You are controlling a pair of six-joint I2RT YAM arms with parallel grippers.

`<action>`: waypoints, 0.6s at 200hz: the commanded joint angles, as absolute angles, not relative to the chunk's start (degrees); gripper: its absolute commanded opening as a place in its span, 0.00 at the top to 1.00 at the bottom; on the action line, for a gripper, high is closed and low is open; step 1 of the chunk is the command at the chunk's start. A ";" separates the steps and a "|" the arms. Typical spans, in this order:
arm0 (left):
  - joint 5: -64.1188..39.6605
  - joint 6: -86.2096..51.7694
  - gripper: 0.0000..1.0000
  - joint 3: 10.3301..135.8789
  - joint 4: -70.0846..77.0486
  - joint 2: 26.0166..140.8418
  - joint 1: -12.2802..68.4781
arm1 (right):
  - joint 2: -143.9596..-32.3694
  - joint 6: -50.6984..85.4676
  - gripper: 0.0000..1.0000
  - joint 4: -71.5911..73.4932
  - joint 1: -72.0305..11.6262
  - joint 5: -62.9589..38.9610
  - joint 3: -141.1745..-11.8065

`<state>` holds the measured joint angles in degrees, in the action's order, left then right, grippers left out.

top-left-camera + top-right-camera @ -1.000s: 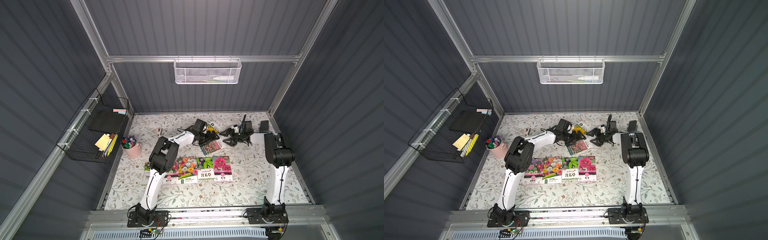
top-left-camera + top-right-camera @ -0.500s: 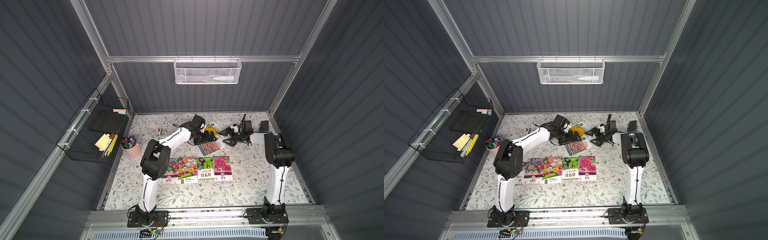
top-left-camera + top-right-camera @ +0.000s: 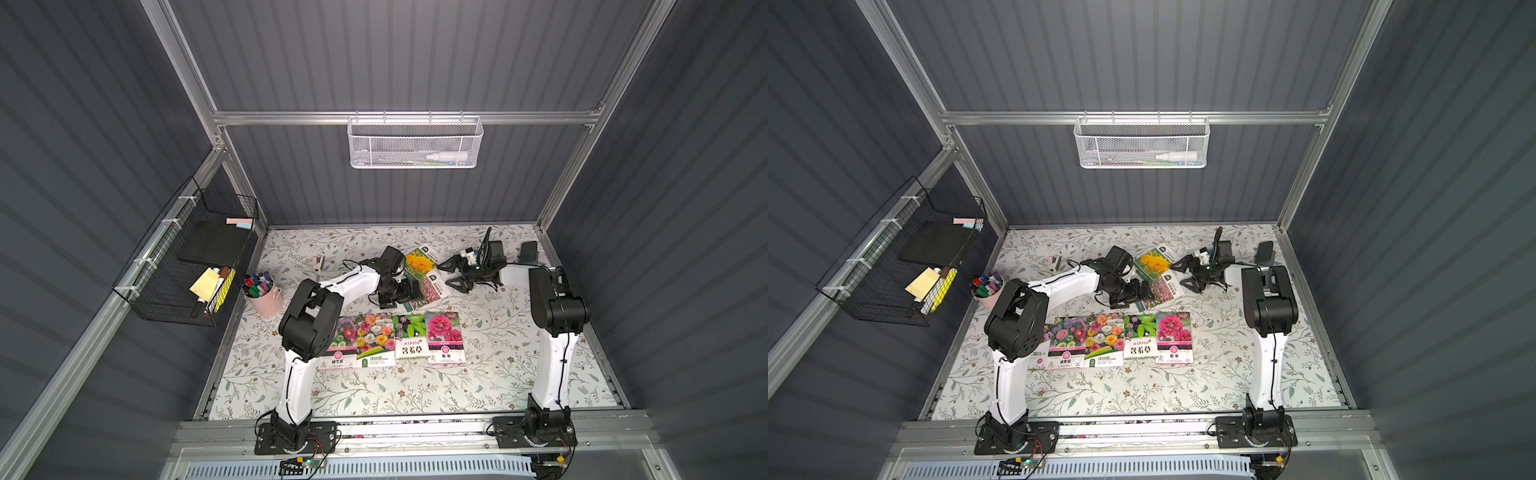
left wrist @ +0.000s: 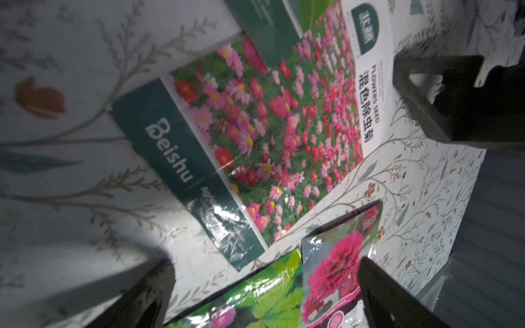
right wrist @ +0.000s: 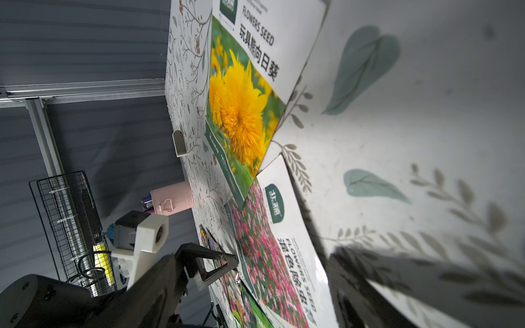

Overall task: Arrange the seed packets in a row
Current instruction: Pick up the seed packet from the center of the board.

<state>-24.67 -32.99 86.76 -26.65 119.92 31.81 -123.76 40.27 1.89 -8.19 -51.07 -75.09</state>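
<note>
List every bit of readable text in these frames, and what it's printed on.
"Beishu": green band of the pink-daisy packet.
"FLOWERS SEED" and "混色除虫菊": the same packet's white band.
"FLOWERS SEED" and "玩具熊向日葵": white band of the sunflower packet.
"含羞草": white label of the green-leaf packet.
The fine print on these and the labels of the other row packets are too small to read.
</note>
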 commanded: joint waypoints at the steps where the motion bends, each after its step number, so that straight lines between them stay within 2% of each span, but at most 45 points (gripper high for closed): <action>1: -24.74 -37.41 0.01 86.86 -22.17 123.63 31.73 | -126.95 40.16 0.13 -5.01 -9.28 -45.88 -73.94; 54: -25.39 -42.45 0.01 91.12 -18.88 129.90 31.82 | -129.71 42.92 0.14 -2.03 -10.63 -48.45 -74.89; 77: -26.19 -43.98 0.04 93.04 -17.72 131.37 31.81 | -130.02 44.18 0.20 0.36 -10.66 -49.59 -74.07; 90: -26.38 -44.53 0.05 93.58 -17.00 131.57 31.82 | -129.71 45.26 0.32 2.16 -10.55 -50.16 -73.26; 120: -26.71 -44.78 0.07 93.59 -16.96 131.19 31.82 | -127.44 49.37 0.73 9.78 -10.28 -51.50 -69.99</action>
<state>-27.29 -43.44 94.52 -14.00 127.96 31.73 -126.23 44.84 7.20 -9.93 -52.25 -73.45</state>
